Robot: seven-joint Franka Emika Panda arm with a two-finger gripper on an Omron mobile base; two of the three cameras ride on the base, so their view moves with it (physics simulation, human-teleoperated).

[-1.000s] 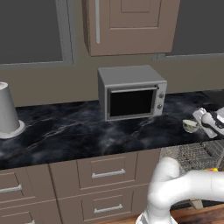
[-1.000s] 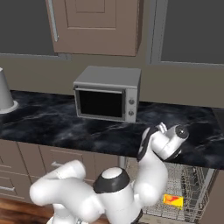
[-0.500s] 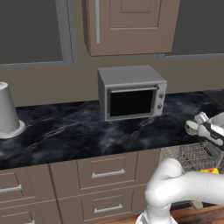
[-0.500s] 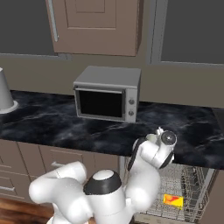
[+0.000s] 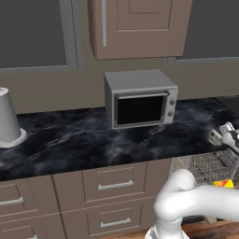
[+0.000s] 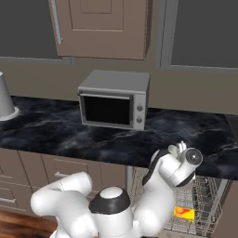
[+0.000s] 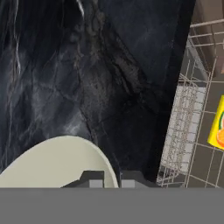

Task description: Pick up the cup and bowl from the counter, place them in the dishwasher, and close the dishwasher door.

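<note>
- In the hand view the gripper (image 7: 111, 177) is standing closed, with its two dark tips pinching the rim of the cream-white bowl (image 7: 57, 162).
- The bowl is being held above the edge of the black counter (image 7: 65, 65), just beside the open dishwasher (image 7: 192, 131).
- The yellow cup (image 7: 217, 124) is lying on its side in the grey wire rack of the dishwasher, and it is showing also in the right base view (image 6: 184, 213).
- Farther back a grey microwave (image 5: 140, 98) is sitting on the counter near the wall.
- A tall grey-white paper towel roll is standing at the far left of the counter, well apart from the microwave.
</note>
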